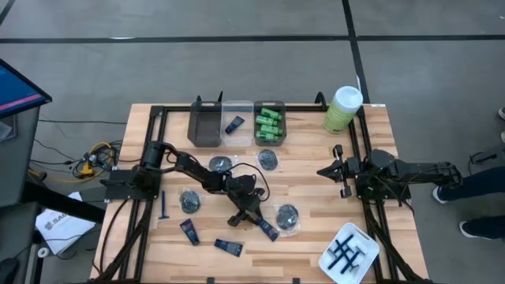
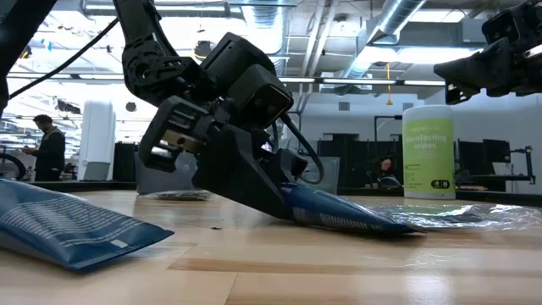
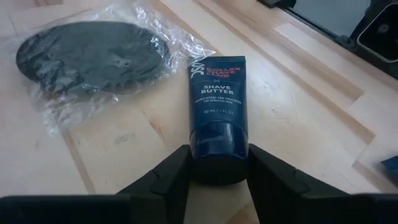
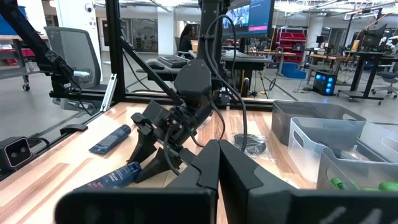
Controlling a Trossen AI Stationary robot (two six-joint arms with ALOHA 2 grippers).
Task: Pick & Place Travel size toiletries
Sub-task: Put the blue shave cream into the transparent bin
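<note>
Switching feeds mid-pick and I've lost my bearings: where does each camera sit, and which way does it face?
High: overhead, straight down; both arms, three bins.
Low: tabletop level, facing the room; left gripper on the navy tube.
Left wrist: between its own fingers, on the tube and a packet.
Right wrist: past the shut right gripper toward the left arm.
All four share that tube.

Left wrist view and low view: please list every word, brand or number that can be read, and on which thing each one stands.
"SHAVE BUTTER": on the navy tube, whose cap end sits between the jaws of the left gripper.
"DOLLAR SHAVE CLUB": red brand line above it, small, read with some doubt.
Fine lines under "SHAVE BUTTER": too small to read.
"disinfecting wipes": on the green canister, low view, blurred but legible.
Flat blue pack: white print, unreadable.
</note>
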